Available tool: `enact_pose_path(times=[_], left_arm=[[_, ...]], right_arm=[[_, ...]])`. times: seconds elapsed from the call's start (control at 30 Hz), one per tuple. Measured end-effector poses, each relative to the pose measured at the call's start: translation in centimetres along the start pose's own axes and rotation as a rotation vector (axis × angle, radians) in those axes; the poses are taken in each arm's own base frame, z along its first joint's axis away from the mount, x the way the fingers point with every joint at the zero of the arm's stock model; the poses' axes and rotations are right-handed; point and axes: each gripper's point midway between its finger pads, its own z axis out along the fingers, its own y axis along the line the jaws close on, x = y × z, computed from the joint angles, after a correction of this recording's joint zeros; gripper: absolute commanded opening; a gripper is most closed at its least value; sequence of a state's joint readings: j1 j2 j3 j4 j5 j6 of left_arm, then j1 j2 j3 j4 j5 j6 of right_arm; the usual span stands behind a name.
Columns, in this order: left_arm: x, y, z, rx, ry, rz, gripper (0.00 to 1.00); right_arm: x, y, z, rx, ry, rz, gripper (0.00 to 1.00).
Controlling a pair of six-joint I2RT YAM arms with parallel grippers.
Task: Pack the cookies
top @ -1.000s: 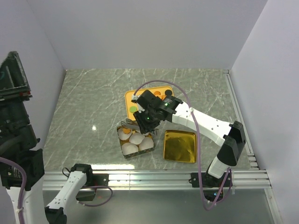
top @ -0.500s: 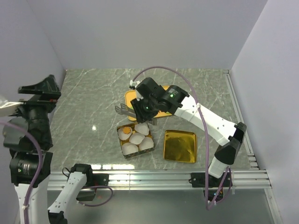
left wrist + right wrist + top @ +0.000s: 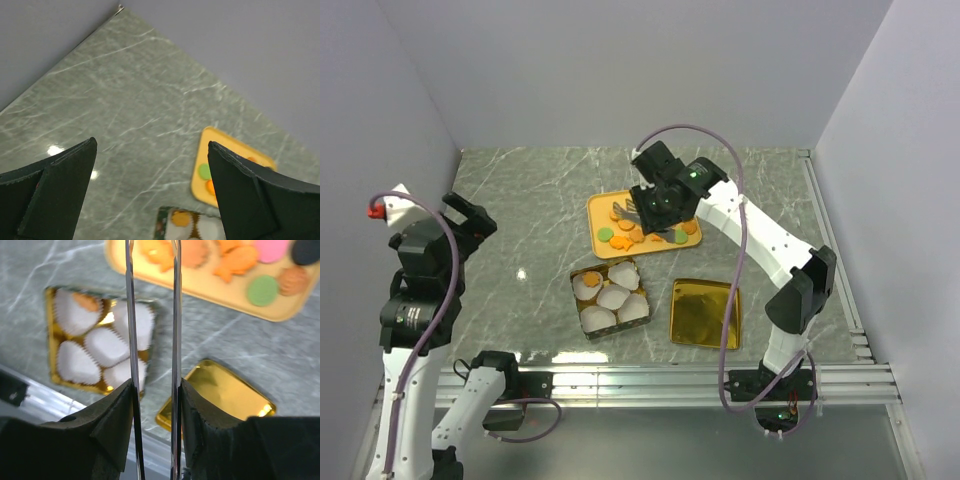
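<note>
Table [image 3: 520, 200] with tray [image 3: 597, 212], box [image 3: 50, 355] and gold lid [image 3: 703, 312].
Right gripper [image 3: 152, 405] is clenched on tongs [image 3: 131, 315] above the tray. Left gripper [image 3: 152, 175] hangs spread and empty, well apart. Most cookies [image 3: 632, 230] lie on the tray; one sits in a cup [image 3: 75, 315] in the box.
</note>
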State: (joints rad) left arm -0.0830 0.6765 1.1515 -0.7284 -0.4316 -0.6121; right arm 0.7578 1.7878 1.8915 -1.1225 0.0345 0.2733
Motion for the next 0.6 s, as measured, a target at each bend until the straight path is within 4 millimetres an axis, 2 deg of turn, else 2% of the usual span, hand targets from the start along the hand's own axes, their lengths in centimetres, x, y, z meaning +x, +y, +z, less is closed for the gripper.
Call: enact_pose_path(times=[0.13, 0.23, 0.4, 0.6], left_arm=[[2.7, 1.7, 0.5, -0.036, 0.049, 0.062, 0.99], [4.5, 2.8, 0.8, -0.054, 0.08, 0.091, 0.99], [7.8, 4.4, 1.2, -0.07, 0.141, 0.114, 0.99], [9.2, 4.5, 1.8, -0.055, 0.147, 0.114, 0.99]], right_arm=[[-0.1, -2.5, 0.8, 0.072, 0.018, 0.046, 0.46], [0.4, -3.6, 2.1, 0.113, 0.058, 0.063, 0.46], [1.6, -4.0, 3.9, 0.144, 0.126, 0.062, 0.47], [2.5, -4.3, 4.6, 0.16, 0.168, 0.061, 0.48]])
